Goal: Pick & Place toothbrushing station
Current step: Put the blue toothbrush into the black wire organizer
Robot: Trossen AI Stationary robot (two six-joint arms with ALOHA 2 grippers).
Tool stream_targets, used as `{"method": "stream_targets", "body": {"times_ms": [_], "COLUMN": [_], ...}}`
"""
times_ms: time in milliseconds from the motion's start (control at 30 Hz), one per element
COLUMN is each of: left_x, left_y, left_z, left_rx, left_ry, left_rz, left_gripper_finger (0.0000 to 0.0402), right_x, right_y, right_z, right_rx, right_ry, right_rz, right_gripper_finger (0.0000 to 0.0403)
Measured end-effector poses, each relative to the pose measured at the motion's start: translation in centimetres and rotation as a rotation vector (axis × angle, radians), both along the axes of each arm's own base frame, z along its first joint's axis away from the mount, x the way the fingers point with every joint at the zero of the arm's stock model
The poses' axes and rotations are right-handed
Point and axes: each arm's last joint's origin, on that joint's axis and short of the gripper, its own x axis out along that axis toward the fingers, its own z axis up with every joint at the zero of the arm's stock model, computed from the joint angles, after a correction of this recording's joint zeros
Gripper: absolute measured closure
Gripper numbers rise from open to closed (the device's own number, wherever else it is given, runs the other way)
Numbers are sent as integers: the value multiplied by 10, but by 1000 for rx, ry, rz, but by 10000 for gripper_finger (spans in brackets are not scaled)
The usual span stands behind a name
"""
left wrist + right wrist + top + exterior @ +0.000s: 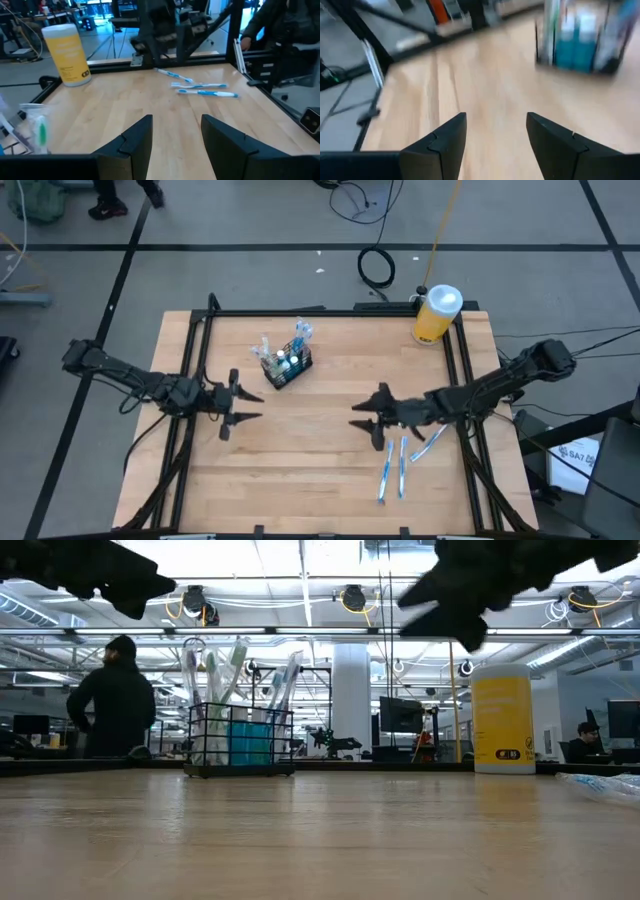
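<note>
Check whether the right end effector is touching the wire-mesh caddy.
Apart. The high view shows bare tabletop between the right end effector and the wire-mesh caddy; the right wrist view shows the caddy well ahead of its open fingers.

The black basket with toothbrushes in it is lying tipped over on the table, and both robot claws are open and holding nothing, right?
Not quite. The black basket stands upright on the table, toothbrushes pointing up, as the low view shows. The rest holds: the left gripper and the right gripper are both open and holding nothing.

Black mesh caddy [286, 367] (yellow bottle [435, 315])
</note>
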Motion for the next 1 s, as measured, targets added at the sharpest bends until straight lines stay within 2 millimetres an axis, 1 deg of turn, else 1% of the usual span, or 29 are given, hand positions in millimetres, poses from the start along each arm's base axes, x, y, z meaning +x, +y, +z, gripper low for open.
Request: {"method": "stream_targets", "body": {"times_ms": [133,233,300,400,467,500,567,633,733,833,933,1000], "left_x": [1,1,1,2,2,2,3,3,3,3,3,3], "left_y": [2,4,5,7,8,9,10,10,11,11,11,11], "left_z": [0,0,0,0,0,0,0,0,0,0,0,0], "left_rx": [-1,1,11,35,38,38,38,37,23,6,-28,-54], "left_ry": [-3,-2,-2,-3,-4,-3,-3,-3,-3,-3,1,6], "left_rz": [15,25,32,42,49,52,59,66,70,71,76,79], "left_gripper_finger": [227,227,227,227,227,227,227,227,227,227,227,227], "right_x": [-13,-27,-37,-54,-64,-69,-75,-79,-86,-91,-93,-94], "right_y": [9,16,22,28,28,28,28,29,31,34,35,37], "right_z": [-12,-21,-28,-36,-41,-42,-44,-45,-45,-47,-48,-48], "right_rx": [186,435,569,667,691,676,600,518,402,207,39,-32], "right_ry": [212,396,542,757,880,930,993,1030,1101,1095,1049,1031], "right_rz": [-56,-99,-126,-192,-244,-252,-190,-89,121,308,386,433], "right_gripper_finger": [204,204,204,204,204,204,204,204,204,204,204,204]}}
